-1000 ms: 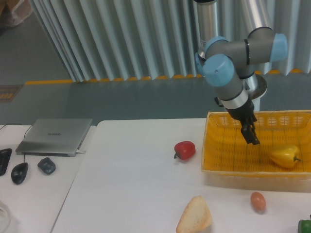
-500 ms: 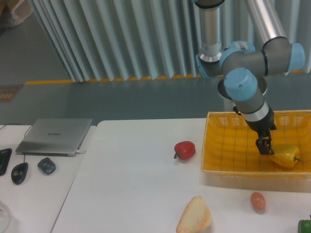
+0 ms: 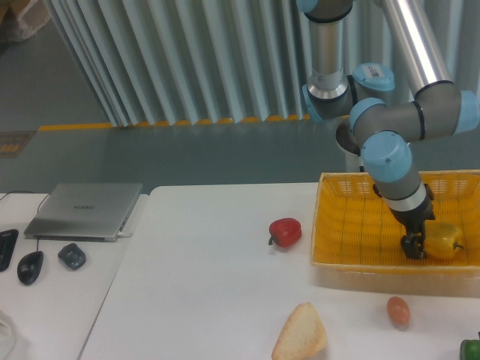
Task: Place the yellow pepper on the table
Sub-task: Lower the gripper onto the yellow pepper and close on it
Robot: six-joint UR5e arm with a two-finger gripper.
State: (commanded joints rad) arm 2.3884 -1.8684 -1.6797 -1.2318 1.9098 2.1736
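Note:
The yellow pepper (image 3: 442, 241) lies inside the yellow-orange mesh basket (image 3: 352, 225), toward its right front. My gripper (image 3: 413, 248) has come down into the basket and sits right at the pepper's left side, partly covering it. Its fingers are small and dark from this angle, and I cannot make out whether they are open or closed around the pepper. The white table (image 3: 195, 300) spreads out to the left of and in front of the basket.
A red pepper (image 3: 285, 232) sits on the table just left of the basket. A tan bread wedge (image 3: 301, 334) and an egg (image 3: 398, 310) lie near the front edge. A laptop (image 3: 84, 210), a mouse (image 3: 30, 267) and a dark object (image 3: 72, 256) rest on the left desk.
The arm has swung right and down inside the basket, carrying the gripper from the basket's middle to the yellow pepper's left side. The pepper has stayed in place.

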